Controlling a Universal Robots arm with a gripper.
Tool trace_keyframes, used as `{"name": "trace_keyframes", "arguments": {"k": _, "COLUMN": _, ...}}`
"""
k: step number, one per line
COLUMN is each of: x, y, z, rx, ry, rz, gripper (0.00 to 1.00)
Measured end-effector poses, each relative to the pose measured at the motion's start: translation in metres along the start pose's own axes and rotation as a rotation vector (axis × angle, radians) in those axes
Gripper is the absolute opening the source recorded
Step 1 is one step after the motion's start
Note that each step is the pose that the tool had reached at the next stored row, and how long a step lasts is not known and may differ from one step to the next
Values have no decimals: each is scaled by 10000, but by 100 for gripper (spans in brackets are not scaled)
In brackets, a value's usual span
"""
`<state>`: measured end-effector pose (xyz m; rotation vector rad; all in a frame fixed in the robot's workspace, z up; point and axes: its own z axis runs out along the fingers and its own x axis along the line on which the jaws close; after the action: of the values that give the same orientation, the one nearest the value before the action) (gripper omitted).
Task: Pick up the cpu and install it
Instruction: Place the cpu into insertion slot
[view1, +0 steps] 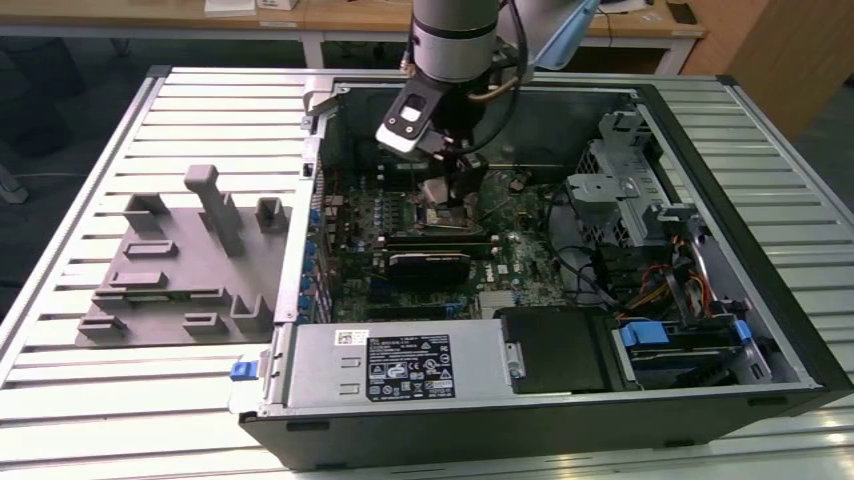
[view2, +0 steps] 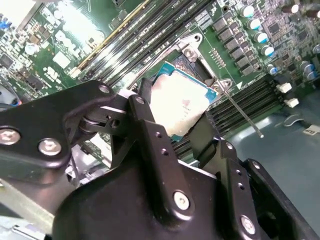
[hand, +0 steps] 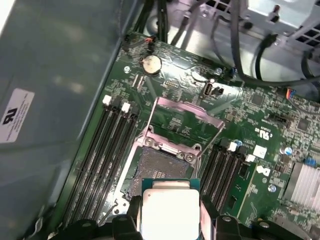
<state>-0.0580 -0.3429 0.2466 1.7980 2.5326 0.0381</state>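
Inside the open computer case (view1: 747, 200) on the bench (view1: 200, 100), the hand (view1: 446, 195) grips the cpu (view2: 182, 102) by opposite edges between its black fingers (view2: 150, 125). In the first wrist view the chip sits silver side up at the open socket (hand: 156, 167), whose metal frame (hand: 186, 112) stands raised.

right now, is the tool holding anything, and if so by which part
Yes. The tool holds the cpu, with its fingers pinching two opposite side edges of the chip, over the open socket.
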Motion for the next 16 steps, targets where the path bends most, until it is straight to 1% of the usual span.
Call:
{"name": "trace_keyframes", "arguments": {"k": 8, "x": 0, "y": 0, "z": 2, "rx": 12, "ry": -33, "rz": 820, "gripper": 54}}
{"name": "trace_keyframes", "arguments": {"k": 16, "x": 0, "y": 0, "z": 5, "rx": 28, "ry": -77, "rz": 1909, "gripper": 54}}
